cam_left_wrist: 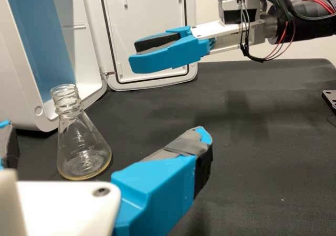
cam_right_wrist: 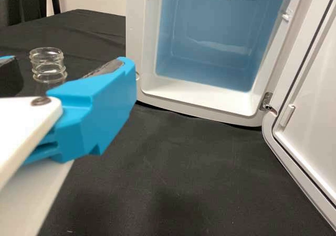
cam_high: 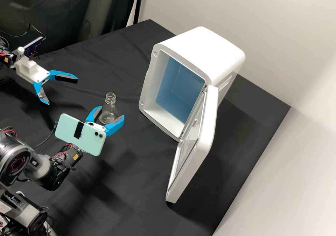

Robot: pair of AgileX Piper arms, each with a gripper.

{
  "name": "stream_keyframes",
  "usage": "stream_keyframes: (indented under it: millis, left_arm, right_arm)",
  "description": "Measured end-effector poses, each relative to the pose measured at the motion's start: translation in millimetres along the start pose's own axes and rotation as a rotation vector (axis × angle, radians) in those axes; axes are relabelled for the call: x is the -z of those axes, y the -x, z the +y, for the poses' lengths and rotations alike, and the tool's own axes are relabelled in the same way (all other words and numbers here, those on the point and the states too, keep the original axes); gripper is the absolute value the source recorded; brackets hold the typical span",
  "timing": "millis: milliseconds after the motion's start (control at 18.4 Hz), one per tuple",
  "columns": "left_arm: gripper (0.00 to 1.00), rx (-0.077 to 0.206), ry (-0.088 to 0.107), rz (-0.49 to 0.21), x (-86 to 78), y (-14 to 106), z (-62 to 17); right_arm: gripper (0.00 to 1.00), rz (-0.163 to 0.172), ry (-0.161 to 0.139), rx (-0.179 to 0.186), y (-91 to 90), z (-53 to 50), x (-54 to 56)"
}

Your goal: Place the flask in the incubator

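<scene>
Plainly, the flask (cam_high: 109,110) stands upright on the bench (cam_high: 115,180), neck up. It is a little way out from the open mouth of the incubator (cam_high: 206,54), toward the edge away from its open door (cam_high: 196,138). The right gripper (cam_left_wrist: 137,55) hangs raised near the flask, fingers spread and holding nothing, pointing at the incubator; I judge it the nearer arm. The left gripper (cam_high: 61,90), also spread and empty, sits farther from the incubator. The flask is clear glass, conical, seemingly empty, with a threaded neck.
</scene>
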Motion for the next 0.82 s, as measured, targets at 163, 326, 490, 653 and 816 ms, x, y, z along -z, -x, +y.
stream_keyframes:
  millis: [163, 326, 490, 653, 816]
  left_arm:
    - [1.00, 0.000, 0.000, 0.000, 0.0, 0.0, 0.0]
    - [1.00, 0.000, 0.009, -0.001, -0.2, -0.1, 0.0]
    - [1.00, 0.002, 0.014, -0.011, -1.9, -0.7, -0.2]
    - [1.00, 0.002, 0.014, -0.010, -1.6, -0.6, -0.2]
    - [1.00, 0.002, 0.014, -0.010, -1.6, -0.6, -0.2]
  right_arm:
    - [0.00, 0.000, 0.000, 0.000, 0.0, 0.0, 0.0]
    - [0.00, 0.000, 0.000, 0.000, 0.0, 0.0, 0.0]
    - [0.00, 0.003, 0.001, 0.002, 0.0, -0.2, 0.3]
    - [0.00, 0.004, 0.001, 0.001, 0.1, 0.0, 0.4]
    - [0.00, 0.007, 0.002, -0.003, 0.3, 0.6, 0.9]
